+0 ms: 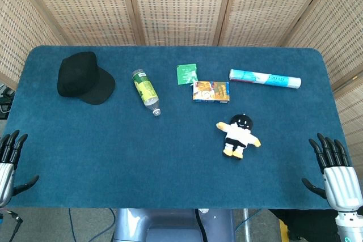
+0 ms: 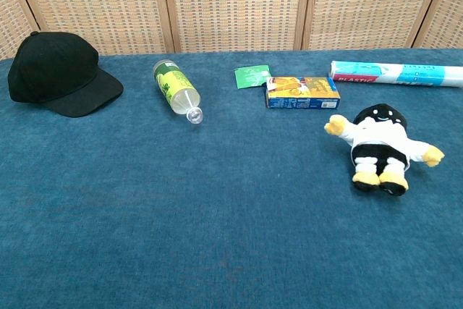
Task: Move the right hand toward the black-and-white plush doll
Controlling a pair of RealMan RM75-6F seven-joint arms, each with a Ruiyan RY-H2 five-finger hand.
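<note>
The black-and-white plush doll [image 1: 238, 135] [image 2: 379, 146] lies on its back on the blue table, right of centre, with yellow hands and feet. My right hand [image 1: 334, 168] hovers above the table's near right corner, fingers spread and holding nothing, well to the right of the doll and nearer to me. At the near left corner my left hand [image 1: 8, 161] also stands open and empty. Neither hand shows in the chest view.
A black cap [image 1: 84, 77] lies at the far left. A clear bottle with a green label [image 1: 145, 90], a green packet [image 1: 186, 74], a colourful box [image 1: 211, 91] and a white-blue tube [image 1: 264, 78] lie across the back, beyond the doll.
</note>
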